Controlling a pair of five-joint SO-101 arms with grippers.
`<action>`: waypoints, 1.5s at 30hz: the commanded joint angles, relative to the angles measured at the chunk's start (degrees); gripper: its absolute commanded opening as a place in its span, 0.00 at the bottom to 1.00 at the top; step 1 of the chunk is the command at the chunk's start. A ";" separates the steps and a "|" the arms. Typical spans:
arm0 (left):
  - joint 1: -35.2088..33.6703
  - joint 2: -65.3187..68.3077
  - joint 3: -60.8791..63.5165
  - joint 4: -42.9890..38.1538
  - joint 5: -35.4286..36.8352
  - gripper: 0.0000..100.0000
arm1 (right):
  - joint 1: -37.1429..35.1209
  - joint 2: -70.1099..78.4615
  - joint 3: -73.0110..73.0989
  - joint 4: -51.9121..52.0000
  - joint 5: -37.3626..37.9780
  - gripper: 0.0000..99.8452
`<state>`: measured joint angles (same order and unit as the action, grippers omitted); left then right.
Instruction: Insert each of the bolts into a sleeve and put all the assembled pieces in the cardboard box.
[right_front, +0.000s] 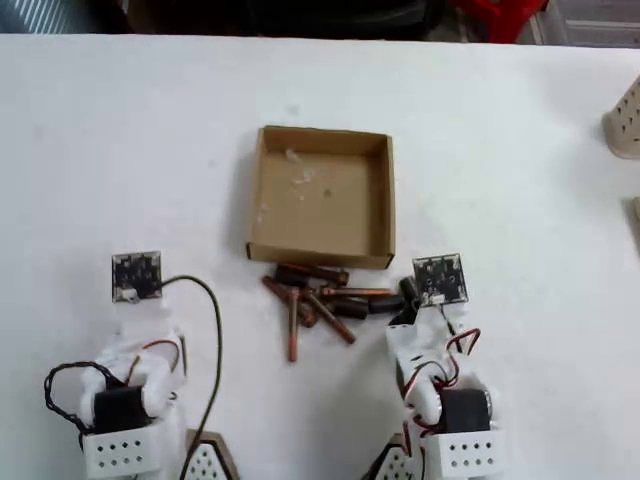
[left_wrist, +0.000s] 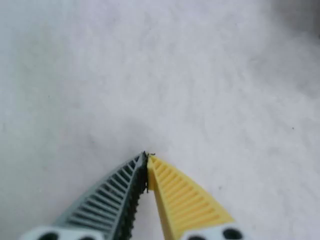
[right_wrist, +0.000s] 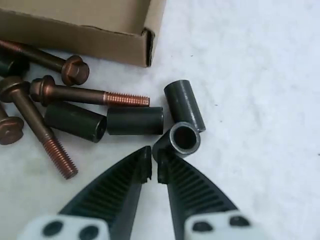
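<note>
- The right gripper (right_wrist: 154, 167) is closed and holds nothing.
- A sleeve (right_wrist: 184, 139) sits just beside its tip, with the open end pointing back at it.
- The left gripper (left_wrist: 146, 172) is closed too, well apart from the sleeve, over bare tabletop (left_wrist: 210, 75).

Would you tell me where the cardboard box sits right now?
In the high view, the cardboard box sits mid-table, just beyond the pile of bolts and sleeves.

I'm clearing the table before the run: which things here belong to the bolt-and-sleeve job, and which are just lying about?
Belong to the job:
copper bolts, loose in a pile
dark sleeves, mixed in with them
cardboard box, open, just behind the pile

Just lying about:
beige perforated piece at the edge of the table
black cable trailing over the table
</note>
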<state>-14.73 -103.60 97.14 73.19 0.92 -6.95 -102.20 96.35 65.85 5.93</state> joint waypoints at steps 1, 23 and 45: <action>-0.57 -0.57 -0.09 -0.09 -0.62 0.02 | 1.01 -0.48 -0.09 -1.19 1.41 0.02; -0.57 -0.57 -0.09 0.18 -0.70 0.02 | 2.59 -0.48 -2.46 -8.92 17.58 0.02; -0.66 -0.57 -0.09 -0.09 -0.70 0.02 | 6.29 -0.04 -4.40 -5.32 10.99 0.09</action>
<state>-14.73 -103.60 97.14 73.19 0.92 -0.18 -102.20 94.15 60.40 17.54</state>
